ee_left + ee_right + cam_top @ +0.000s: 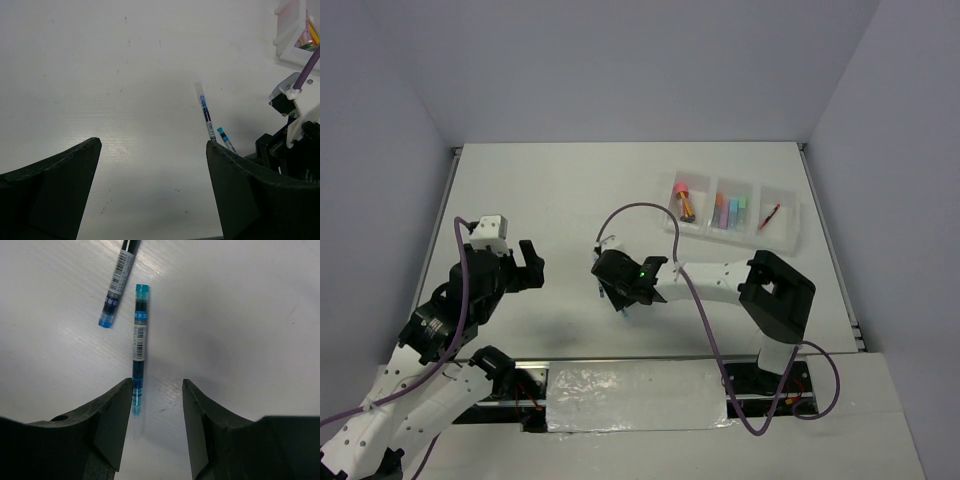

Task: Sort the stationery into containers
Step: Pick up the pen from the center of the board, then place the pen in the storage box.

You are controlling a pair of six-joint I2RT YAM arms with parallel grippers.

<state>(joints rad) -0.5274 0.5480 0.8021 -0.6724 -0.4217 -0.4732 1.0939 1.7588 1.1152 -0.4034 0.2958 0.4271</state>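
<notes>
Two thin blue pens lie on the white table. In the right wrist view a teal-blue pen points toward me, and a darker blue pen lies up-left of it. My right gripper is open, low over the table. The teal pen's near end sits just inside its left finger. In the top view the right gripper is at table centre. My left gripper is open and empty to the left. It sees both pens ahead on its right. The clear tray holds the pink-capped cylinder, highlighters and a red pen.
The tray stands at the back right of the table, and its corner shows in the left wrist view. The right arm with its purple cable fills the right side of the left wrist view. White walls enclose the table on three sides.
</notes>
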